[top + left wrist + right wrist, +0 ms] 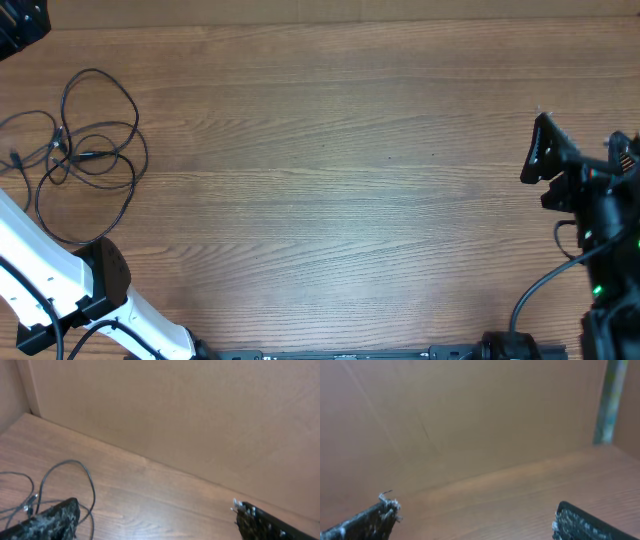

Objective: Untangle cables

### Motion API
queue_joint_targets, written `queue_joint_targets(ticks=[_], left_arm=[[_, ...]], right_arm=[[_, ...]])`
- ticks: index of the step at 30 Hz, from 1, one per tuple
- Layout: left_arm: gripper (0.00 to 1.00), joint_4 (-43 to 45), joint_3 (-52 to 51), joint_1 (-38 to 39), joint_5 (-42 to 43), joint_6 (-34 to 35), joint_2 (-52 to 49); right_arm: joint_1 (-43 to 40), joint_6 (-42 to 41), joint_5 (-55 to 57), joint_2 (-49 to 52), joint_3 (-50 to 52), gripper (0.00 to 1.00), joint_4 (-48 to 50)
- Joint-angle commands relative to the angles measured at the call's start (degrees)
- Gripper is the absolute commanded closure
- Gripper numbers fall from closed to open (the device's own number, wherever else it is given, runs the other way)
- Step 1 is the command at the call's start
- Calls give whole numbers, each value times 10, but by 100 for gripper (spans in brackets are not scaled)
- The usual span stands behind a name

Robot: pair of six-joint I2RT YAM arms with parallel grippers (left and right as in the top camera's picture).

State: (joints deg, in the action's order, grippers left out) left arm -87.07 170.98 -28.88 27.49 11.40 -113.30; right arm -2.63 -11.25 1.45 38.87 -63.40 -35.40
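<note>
A tangle of thin black cables [62, 145] lies in loose loops on the wooden table at the far left. In the left wrist view one cable loop [70, 461] lies beside the left finger. My left gripper [150, 525] is open and empty, with its fingers wide apart over the table. In the overhead view its white arm [50, 265] shows at the bottom left, and its black fingers at the top left corner. My right gripper [535, 155] is open and empty at the far right edge, far from the cables. It also shows in the right wrist view [475, 520], over bare wood.
A brown wall [175, 410] backs the table, with a corner at the left. My left gripper's black fingers are at the overhead view's top left corner. The wooden table top [330, 180] spans between the two arms.
</note>
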Motion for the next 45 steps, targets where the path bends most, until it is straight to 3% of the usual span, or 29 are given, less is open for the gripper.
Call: queue_joint_targets(ticks=[1,8,11,21,27,37,45], left_arm=[[0,2,1,0,5,-11,1],[0,2,1,0,5,-11,1],[0,2,1,0,5,-11,1],[0,2,1,0,5,-11,1],[0,2,1,0,5,-11,1],[0,2,1,0,5,-11,1],[0,2,1,0,5,-11,1]], right_arm=[[-5,9,-33,-55,116,0,102],[-4,9,-66,-174,371,0,386],[-4,9,-67,-226,455,0,442],[4,9,-69,-362,592,0,437],[4,9,-60,-372,626,0,437],[5,9,-54,-388,629,0,308],[4,9,-56,-387,629,0,309]])
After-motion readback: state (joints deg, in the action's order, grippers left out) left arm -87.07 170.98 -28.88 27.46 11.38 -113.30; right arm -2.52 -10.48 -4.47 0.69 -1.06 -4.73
